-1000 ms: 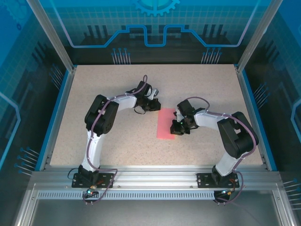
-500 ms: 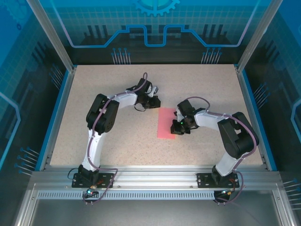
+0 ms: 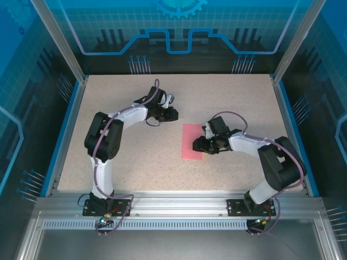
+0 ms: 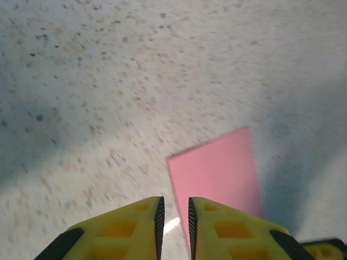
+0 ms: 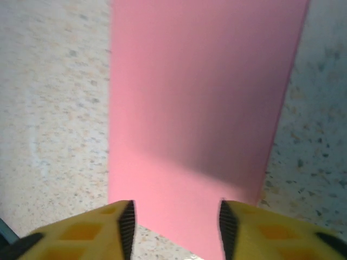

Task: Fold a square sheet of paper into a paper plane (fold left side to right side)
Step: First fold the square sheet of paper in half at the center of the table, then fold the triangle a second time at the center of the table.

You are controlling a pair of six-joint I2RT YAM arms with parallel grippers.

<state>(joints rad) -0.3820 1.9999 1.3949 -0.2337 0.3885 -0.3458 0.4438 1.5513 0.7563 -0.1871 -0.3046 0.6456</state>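
Pink sheet of paper [image 3: 191, 141], apparently folded to a narrow strip, lies flat mid-counter [image 3: 233, 97]. Over its edge the right pincer [image 5: 176, 208] is released, jaws wide. Near a corner the left pincer [image 4: 173, 203] is barely parted, empty. Firm the crease before regrasping.

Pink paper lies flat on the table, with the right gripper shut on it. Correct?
Not quite. The right gripper is open, its fingers apart over the pink paper, which does lie flat on the table. The right wrist view shows it.
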